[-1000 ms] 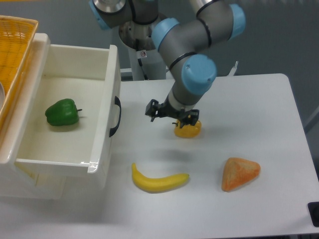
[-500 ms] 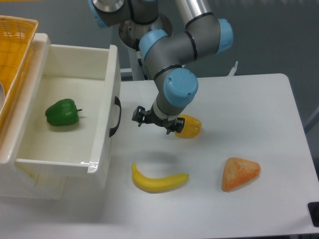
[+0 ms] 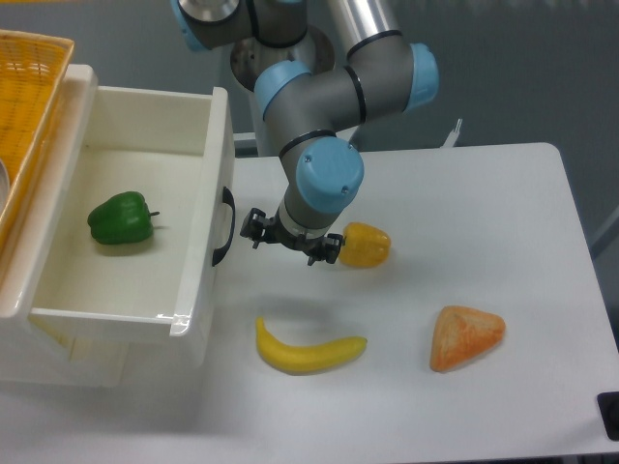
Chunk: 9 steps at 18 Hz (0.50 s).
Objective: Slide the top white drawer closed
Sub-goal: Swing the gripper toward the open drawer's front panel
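The top white drawer (image 3: 215, 145) stands pulled out at the left, its panelled front facing right with a curved black handle (image 3: 224, 226). A green bell pepper (image 3: 121, 217) lies inside it. My gripper (image 3: 289, 243) hangs well above the table, a short way to the right of the handle and not touching it. Its jaws look open and hold nothing.
A yellow bell pepper (image 3: 364, 245) lies right beside the gripper on its right. A banana (image 3: 308, 350) lies in front of it and an orange wedge-shaped thing (image 3: 466, 336) at the front right. A yellow woven basket (image 3: 27, 77) sits on the cabinet, far left.
My gripper has moved left, away from above the yellow pepper and toward the drawer's handle. The pepper now shows in full. The drawer has not moved.
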Tool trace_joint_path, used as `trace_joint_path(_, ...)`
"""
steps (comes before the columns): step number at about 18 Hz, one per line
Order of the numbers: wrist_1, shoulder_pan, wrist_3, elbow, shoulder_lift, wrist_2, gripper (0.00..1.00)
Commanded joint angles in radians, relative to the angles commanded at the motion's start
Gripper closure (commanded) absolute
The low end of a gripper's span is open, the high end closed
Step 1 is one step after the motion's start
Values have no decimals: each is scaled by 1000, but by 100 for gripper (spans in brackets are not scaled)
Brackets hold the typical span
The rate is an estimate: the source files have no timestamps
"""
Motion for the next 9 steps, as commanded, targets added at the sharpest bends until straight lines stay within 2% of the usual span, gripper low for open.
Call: trace_joint_path(9,2,-18,0,3,6,-35,0)
